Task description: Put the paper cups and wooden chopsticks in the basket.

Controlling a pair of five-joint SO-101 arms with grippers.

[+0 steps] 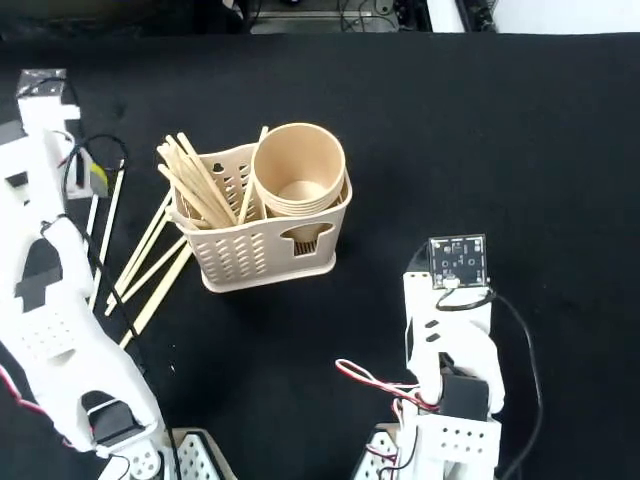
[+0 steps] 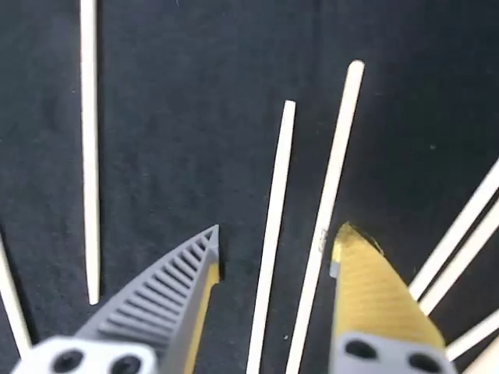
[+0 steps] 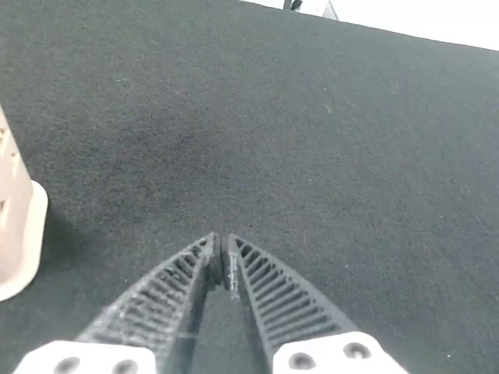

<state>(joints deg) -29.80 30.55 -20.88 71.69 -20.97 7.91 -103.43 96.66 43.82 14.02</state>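
The black table (image 1: 520,150) spreads out under both my arms, and the basket (image 1: 265,250) stands on it, nearer my left arm than my right.

My left arm (image 1: 50,300) stretches forward, well to the left of the basket, with its wrist tipped down at the cloth. My right arm (image 1: 455,340) is folded back, to the right of the basket and nearer to me than it is. From that wrist I see a corner of the basket (image 3: 15,226) off to one side.

A stack of paper cups (image 1: 298,170) sits upright in the right-hand part of the basket. A bundle of wooden chopsticks (image 1: 195,180) leans in its left-hand part, with the ends sticking out over the rim. More chopsticks (image 1: 150,265) lie loose on the cloth just left of the basket, fanned out, the nearest ones reaching its foot.

My left gripper (image 2: 281,231) hangs farther left of the basket with its fingers spread wide. Two loose chopsticks, one (image 2: 274,226) and another (image 2: 331,195), lie on the cloth in the gap between them. The second runs right beside my yellow-padded finger (image 2: 366,288), and I cannot tell whether they touch.

My right gripper (image 3: 223,241) has its tips pressed together with nothing between them, above bare cloth to the right of the basket.
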